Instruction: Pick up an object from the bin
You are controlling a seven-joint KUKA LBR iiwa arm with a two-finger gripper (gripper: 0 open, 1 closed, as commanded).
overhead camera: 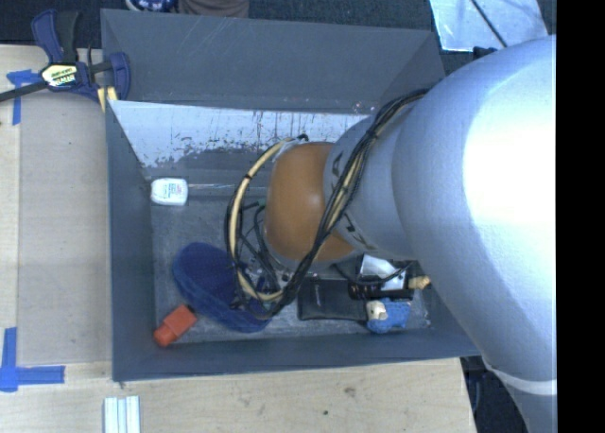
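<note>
Grey metal bin (132, 233): end effector (253, 287) hanging over blue rounded thing (201, 273) toward near-left corner, grip state impossible to tell; orange block (173, 324) lying just beside it.

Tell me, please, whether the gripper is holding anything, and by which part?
That cannot be told: the gripper sits low beside the dark blue rounded thing, its tip masked by cables.

You see a dark blue, rounded, floppy-looking piece (202, 278) lying flat, just lower left of the frame's centre.
</note>
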